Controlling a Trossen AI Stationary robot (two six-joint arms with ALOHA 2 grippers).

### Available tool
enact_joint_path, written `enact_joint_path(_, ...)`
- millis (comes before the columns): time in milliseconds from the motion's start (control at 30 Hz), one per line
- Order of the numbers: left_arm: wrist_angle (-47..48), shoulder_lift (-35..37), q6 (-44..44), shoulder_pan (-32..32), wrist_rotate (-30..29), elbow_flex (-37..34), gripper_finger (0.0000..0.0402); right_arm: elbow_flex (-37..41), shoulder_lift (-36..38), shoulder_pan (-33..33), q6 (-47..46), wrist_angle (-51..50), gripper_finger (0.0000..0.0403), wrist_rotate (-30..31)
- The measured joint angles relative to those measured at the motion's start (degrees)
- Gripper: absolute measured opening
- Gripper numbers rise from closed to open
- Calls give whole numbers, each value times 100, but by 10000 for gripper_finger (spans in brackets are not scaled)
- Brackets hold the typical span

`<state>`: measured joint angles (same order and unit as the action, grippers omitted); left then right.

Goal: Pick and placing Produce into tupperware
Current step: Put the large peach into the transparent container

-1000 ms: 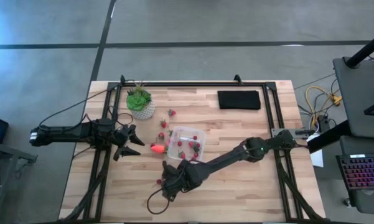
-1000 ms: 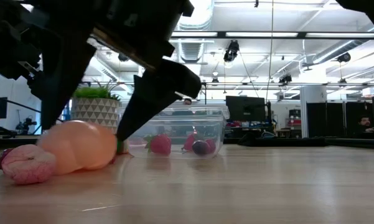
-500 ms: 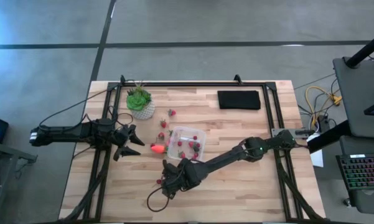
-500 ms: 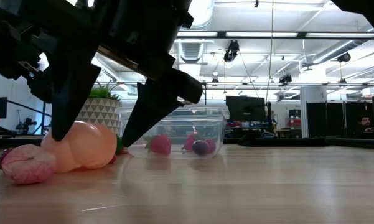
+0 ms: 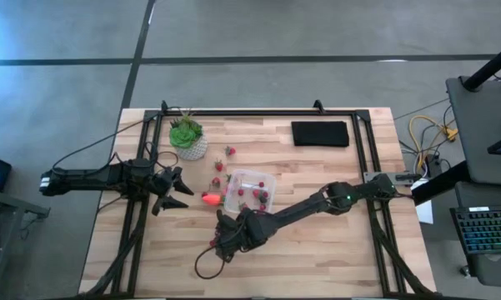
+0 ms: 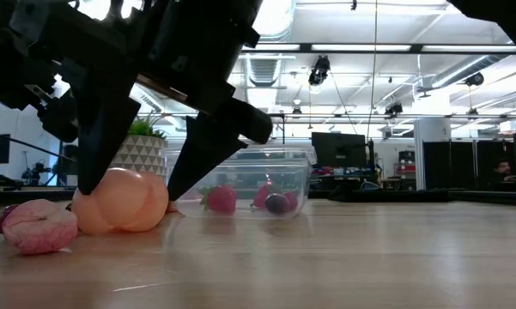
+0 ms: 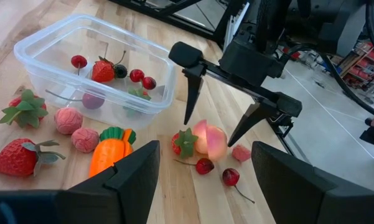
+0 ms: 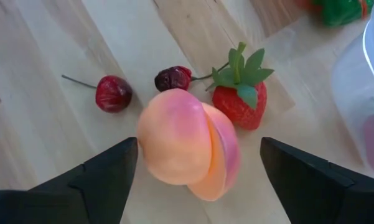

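Note:
A peach-coloured round fruit [image 8: 187,146] lies on the table in front of the clear tupperware [image 7: 93,68], which holds several small red pieces. My right gripper [image 8: 196,180] stands open over the fruit, one finger on each side of it. Beside the fruit lie a strawberry [image 8: 239,102], two cherries [image 8: 114,93] and a pink knobbly fruit [image 6: 39,227]. The orange carrot [image 7: 109,155] lies by the tupperware's wall. My left gripper [image 5: 177,190] waits open at the table's left, touching nothing. My right gripper comes slanting down from above, astride the round fruit. Its finger [image 6: 99,146] on the table's left side meets the fruit's side [image 6: 81,206]. The other finger [image 6: 202,154] stands just off the opposite side. The fruit rests on the table.
A green plant in a pale pot [image 5: 187,137] stands at the far left and a black pad [image 5: 320,133] at the far right. More strawberries [image 7: 18,158] and pink balls [image 7: 68,119] lie left of the tupperware. Bare wood [image 5: 317,250] lies to the near right.
My right gripper's fingers have sunk slightly around the round fruit. The finger on the table's left side has nudged the fruit, which has rolled a little toward the table's right, clear of the pink knobbly fruit.

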<state>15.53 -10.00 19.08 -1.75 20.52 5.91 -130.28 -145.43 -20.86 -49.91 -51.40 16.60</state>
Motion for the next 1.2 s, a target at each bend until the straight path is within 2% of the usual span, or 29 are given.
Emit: enact_joint_path(1200,0,0,0,0,1,0,240,20,2,1,-407,-63,326,-7)
